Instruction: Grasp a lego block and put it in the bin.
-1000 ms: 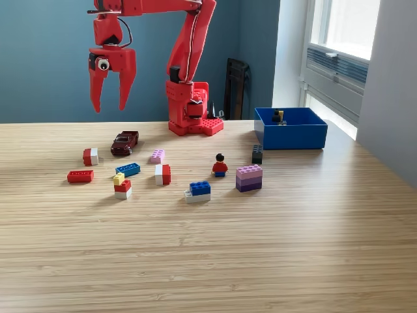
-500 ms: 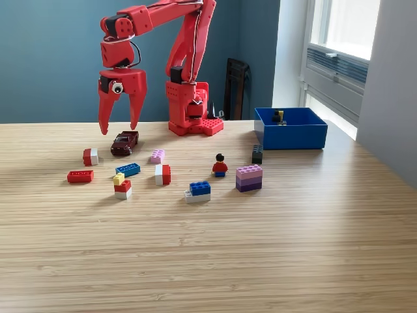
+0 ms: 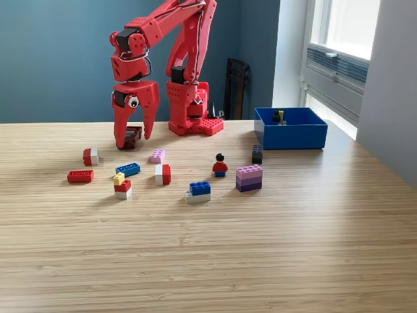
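The bin (image 3: 290,135) holds a few small pieces at its back wall. Well left of it, the gripper (image 3: 133,138) has dropped, jaws spread around the dark toy car (image 3: 132,135), gripping nothing.

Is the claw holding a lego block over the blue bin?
No: the claw hangs open around the dark red toy car, far to the exterior view's left of the bin.

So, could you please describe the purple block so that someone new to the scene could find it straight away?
Start at the blue bin on the exterior view's right of the wooden table. Just in front of it stands a small black block, and nearer the camera sits the purple block. It is the only stack with a pink top over dark purple layers.
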Controlling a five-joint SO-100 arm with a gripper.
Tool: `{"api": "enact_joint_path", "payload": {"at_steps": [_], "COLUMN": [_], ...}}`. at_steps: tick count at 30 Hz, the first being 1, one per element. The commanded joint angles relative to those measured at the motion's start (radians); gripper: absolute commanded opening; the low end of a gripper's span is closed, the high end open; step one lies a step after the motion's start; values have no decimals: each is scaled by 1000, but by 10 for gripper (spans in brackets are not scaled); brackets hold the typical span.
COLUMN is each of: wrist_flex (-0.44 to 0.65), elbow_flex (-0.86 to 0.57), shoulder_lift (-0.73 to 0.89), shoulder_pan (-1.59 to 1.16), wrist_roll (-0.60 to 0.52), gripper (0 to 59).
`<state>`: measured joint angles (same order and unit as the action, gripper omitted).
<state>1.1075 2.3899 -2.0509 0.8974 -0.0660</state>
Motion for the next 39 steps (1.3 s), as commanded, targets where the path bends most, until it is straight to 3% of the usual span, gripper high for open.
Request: {"api": "enact_joint_path", "payload": {"at_steps": [1, 13, 22, 25, 28, 29, 35, 39], "wrist_flex": [-5, -6, -35, -78, -84, -84, -87, -87], "elbow_flex": [-54, -8, 129, 164, 169, 169, 170, 143], "shoulder_lift": [-35, -37, -38, -38, -38, -38, -38, -38], "shoulder_pan": [51, 288, 426, 453, 454, 449, 351, 272], "wrist_roll": [48, 230, 192, 173, 169, 161, 133, 126], "gripper": [311, 355, 321, 270, 92, 64, 1, 1]}}
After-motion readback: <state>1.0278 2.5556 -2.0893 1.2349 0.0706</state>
